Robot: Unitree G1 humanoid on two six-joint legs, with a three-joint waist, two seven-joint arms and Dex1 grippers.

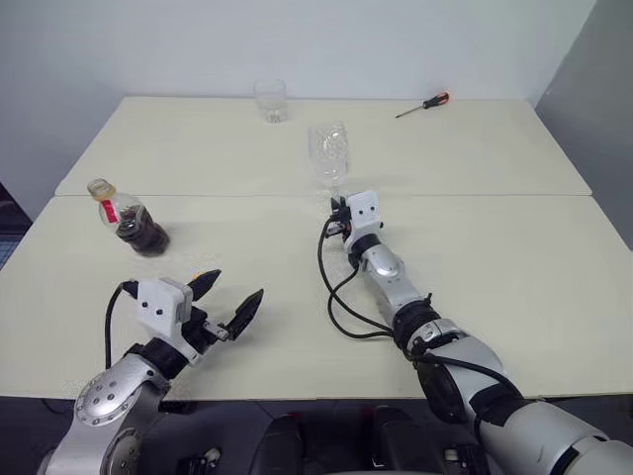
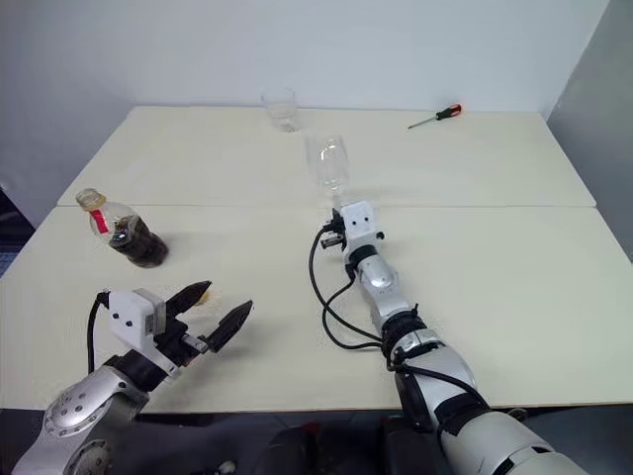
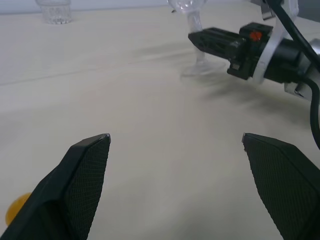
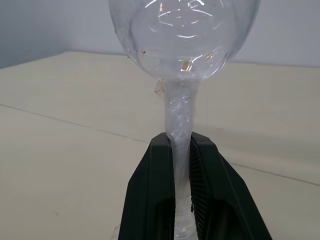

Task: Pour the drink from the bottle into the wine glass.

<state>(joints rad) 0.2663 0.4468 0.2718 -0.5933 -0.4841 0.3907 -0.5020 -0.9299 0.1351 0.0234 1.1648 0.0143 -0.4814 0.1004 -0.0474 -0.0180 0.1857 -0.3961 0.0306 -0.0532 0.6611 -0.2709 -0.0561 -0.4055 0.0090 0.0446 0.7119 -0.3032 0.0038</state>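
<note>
Right gripper [image 4: 182, 150] pinches the wine glass [image 1: 328, 153] stem to steady it – left gripper [image 1: 226, 299] gapes empty, bottle [image 1: 129, 223] standing just beyond, unpoured

Wine glass [image 1: 329, 154] stands mid-desk [image 1: 514, 257], right gripper [image 4: 182, 150] at its stem. Bottle [image 1: 132, 223] stands near the desk's left edge, left gripper [image 1: 229, 300] at the front edge. Tumbler [image 1: 270, 100] and screwdriver [image 1: 423, 105] along the back edge, screwdriver rightward.
</note>
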